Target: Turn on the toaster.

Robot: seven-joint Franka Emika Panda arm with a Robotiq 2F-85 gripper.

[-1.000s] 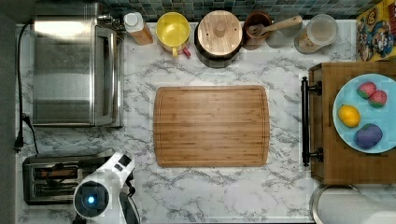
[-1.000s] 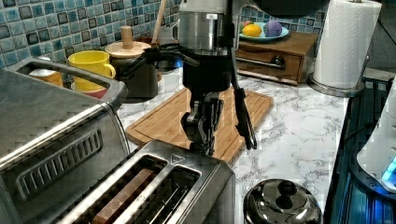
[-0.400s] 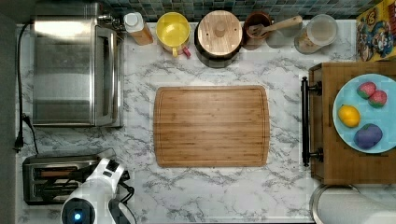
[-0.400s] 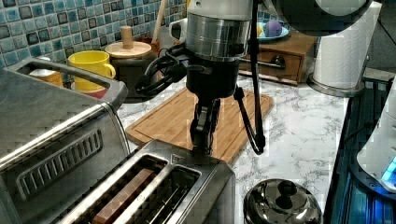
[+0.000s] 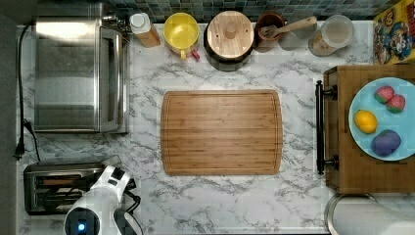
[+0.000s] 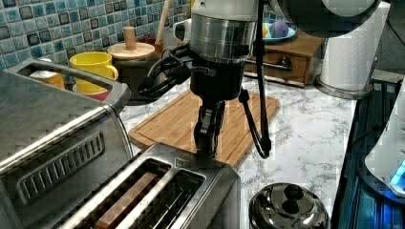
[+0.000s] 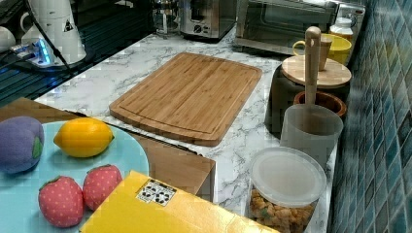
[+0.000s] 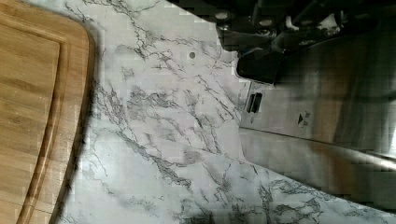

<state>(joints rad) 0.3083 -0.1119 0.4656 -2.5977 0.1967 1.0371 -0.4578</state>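
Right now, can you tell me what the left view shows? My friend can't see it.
The robot's hand points straight down at the end of a shiny toaster with two dark slots. Behind it lies a wooden board on a marble counter, with a yellow mug by the blue tiles.

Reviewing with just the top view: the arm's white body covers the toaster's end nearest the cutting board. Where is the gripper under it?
Observer: In the left view the gripper points straight down, with its tips at the top edge of the toaster on the end facing the cutting board.
Operator: Open or shut?
Observer: The fingers look pressed together, with nothing between them.
Operator: Is it on the lever?
Observer: I cannot tell. The wrist view shows a dark block against the steel end face, either the knob or a fingertip.
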